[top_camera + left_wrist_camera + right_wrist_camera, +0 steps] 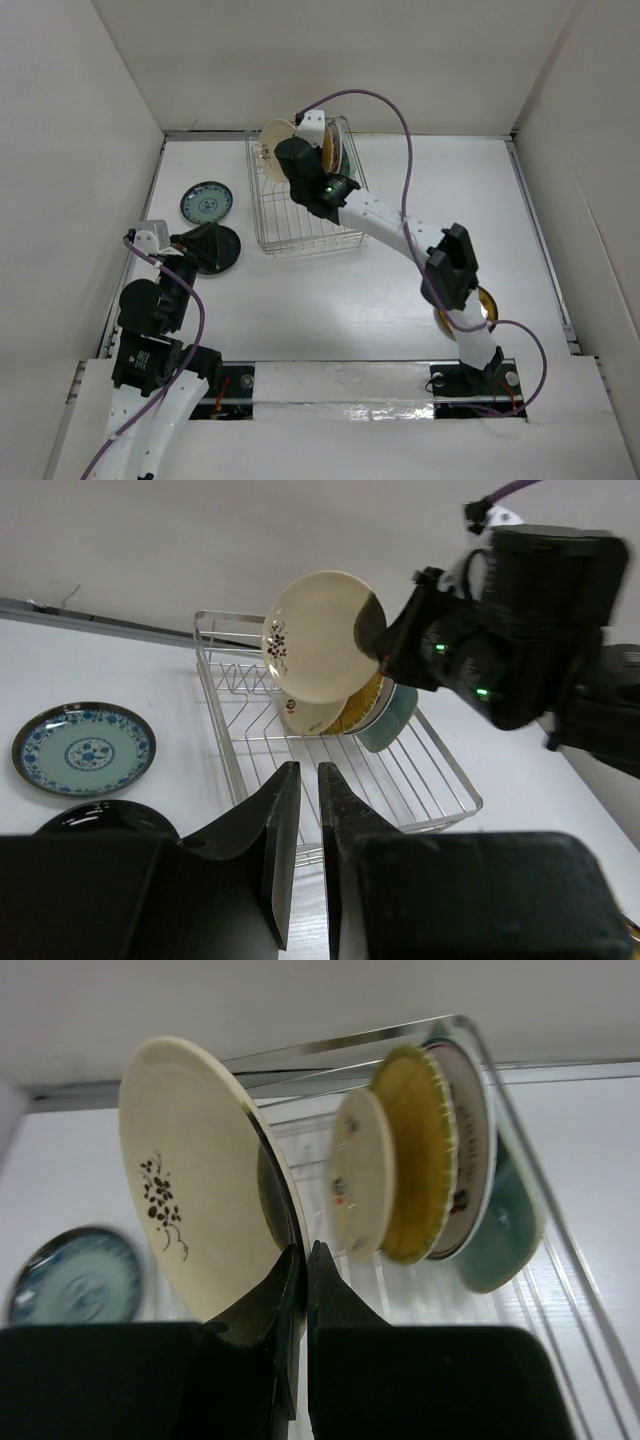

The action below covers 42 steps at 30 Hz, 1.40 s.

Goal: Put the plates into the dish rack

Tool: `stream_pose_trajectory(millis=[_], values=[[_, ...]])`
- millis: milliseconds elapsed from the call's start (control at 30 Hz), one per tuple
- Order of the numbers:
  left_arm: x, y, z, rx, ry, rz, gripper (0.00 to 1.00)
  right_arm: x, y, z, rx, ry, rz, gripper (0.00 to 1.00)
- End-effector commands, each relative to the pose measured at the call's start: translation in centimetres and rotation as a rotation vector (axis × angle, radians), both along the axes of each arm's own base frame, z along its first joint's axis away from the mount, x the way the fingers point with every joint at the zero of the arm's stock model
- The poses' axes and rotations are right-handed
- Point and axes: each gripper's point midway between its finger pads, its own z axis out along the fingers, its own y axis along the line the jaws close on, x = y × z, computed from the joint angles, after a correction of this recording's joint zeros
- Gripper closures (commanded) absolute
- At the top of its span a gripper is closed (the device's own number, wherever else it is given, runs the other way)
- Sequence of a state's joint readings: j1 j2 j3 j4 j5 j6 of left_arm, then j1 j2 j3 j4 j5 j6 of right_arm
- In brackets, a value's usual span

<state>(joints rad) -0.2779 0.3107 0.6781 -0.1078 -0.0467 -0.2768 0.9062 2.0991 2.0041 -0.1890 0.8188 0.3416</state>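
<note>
Top view: right gripper (283, 147) holds a cream plate (275, 136) over the rack's (305, 243) far-left corner; open table lies around.

Left wrist: left gripper (302, 815), jaws nearly together, probably empty, near blue plate (83, 750).

Right wrist: fingers (322, 1290) clamp the plate's rim. No writing legible.

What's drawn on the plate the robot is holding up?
The cream plate has a small dark flower sprig, clearest in the right wrist view.
</note>
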Motion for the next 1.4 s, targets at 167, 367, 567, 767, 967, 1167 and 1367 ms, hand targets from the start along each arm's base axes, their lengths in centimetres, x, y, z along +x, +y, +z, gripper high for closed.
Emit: stream_pose_trajectory(millis=[167,367,567,767,967,1167,1367], values=[[-0.4,-0.1,1.5,-0.026,-0.050,-0.008,0.88,4.0,-5.2,2.4,-0.239,-0.084,-0.372,1.00],[-0.5,-0.2,1.5,-0.025,-0.054,-0.014,0.88,4.5,-6.3,2.9,-0.325,-0.110,-0.427,1.00],[-0.5,-0.5,1.6,-0.022,-0.055,-0.029,0.82,5.8,-5.7,-1.3,-0.406,-0.070,-0.410,1.00],[-0.5,-0.6,1.6,-0.021,-0.055,-0.037,0.81,6.8,-4.4,-3.0,-0.415,-0.069,-0.385,1.00],[-0.6,-0.9,1.5,-0.018,-0.054,-0.053,0.81,7.6,-4.1,-5.0,-0.434,-0.054,-0.373,1.00],[-0.6,-1.0,1.4,-0.016,-0.053,-0.055,0.81,6.8,-2.9,-5.9,-0.391,-0.048,-0.342,1.00],[-0.5,-1.2,1.4,-0.014,-0.052,-0.065,0.80,4.9,-4.1,-4.2,-0.356,-0.079,-0.428,1.00]])
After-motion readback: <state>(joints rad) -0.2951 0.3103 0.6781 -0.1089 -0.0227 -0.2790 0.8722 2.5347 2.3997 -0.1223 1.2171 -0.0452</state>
